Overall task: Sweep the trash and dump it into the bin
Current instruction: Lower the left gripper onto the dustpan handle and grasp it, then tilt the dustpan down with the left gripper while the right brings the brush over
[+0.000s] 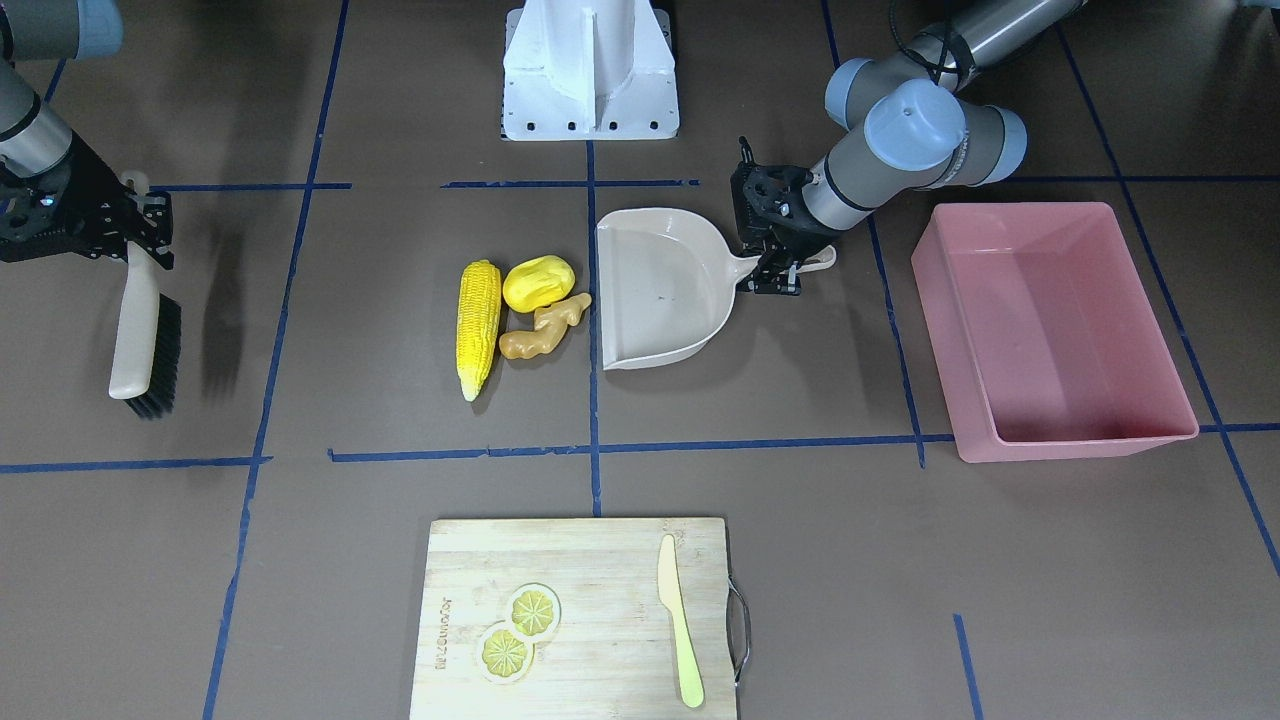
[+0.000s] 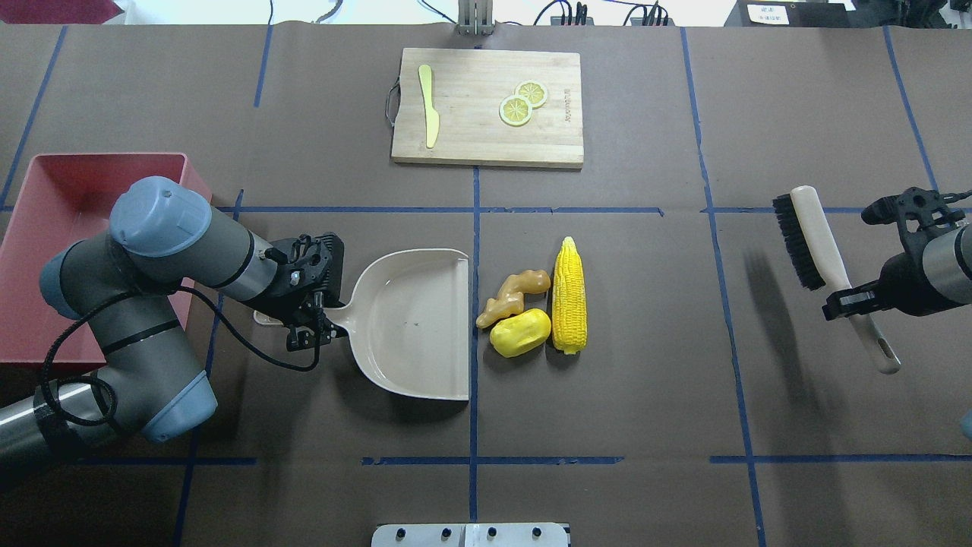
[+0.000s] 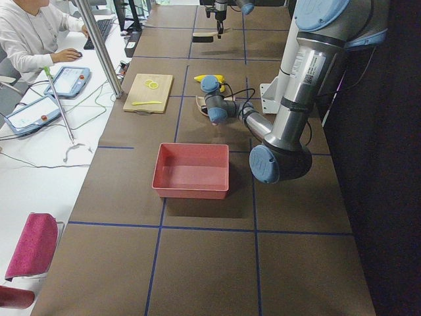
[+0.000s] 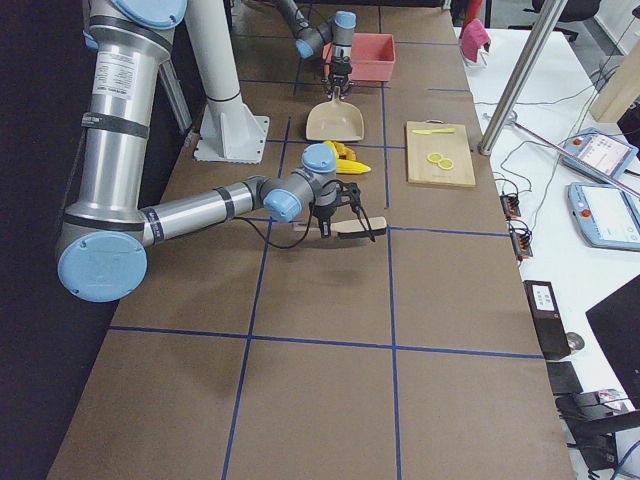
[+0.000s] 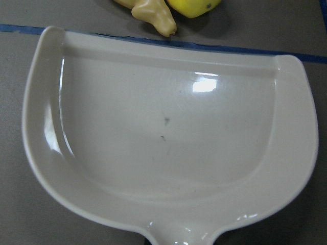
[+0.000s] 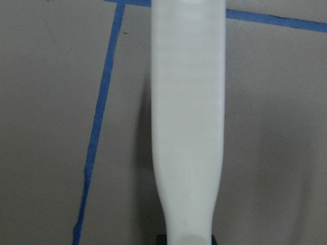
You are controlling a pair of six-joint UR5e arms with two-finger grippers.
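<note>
At table centre, trash: corn cob (image 2: pixel 569 295), rounded yellow lump (image 2: pixel 520 333) and ginger root (image 2: pixel 512 296) lie bunched together. The cob lies alongside the other two, on the side away from the pan.
Dustpan: beige dustpan (image 2: pixel 414 327) lies flat, its open lip facing the trash, just beside the ginger and the lump. A blue tape line runs between them.
Left gripper: left gripper (image 2: pixel 313 317) is clamped on the dustpan's handle.
Right gripper: right gripper (image 2: pixel 852 300) is closed round the handle of the brush (image 2: pixel 809 239). Going by its shadow, the brush seems lifted off the table, and it is well apart from the trash.
Bin: pink bin (image 1: pixel 1060 330) stands at the robot's left end of the table, beyond the dustpan. None of the trash is in it.
Handling (judgement): the toys look like hollow plastic, so light, stiff and smooth. The cob may roll and the knobbly ginger may snag at the lip.
Where to bear (judgement): set the bristles on the cob's long outer flank and push all three toward the pan.
Bystanders: cutting board (image 2: pixel 487 106), lemon slices (image 2: pixel 522 102) and knife (image 2: pixel 429 114) lie apart at the far side.
</note>
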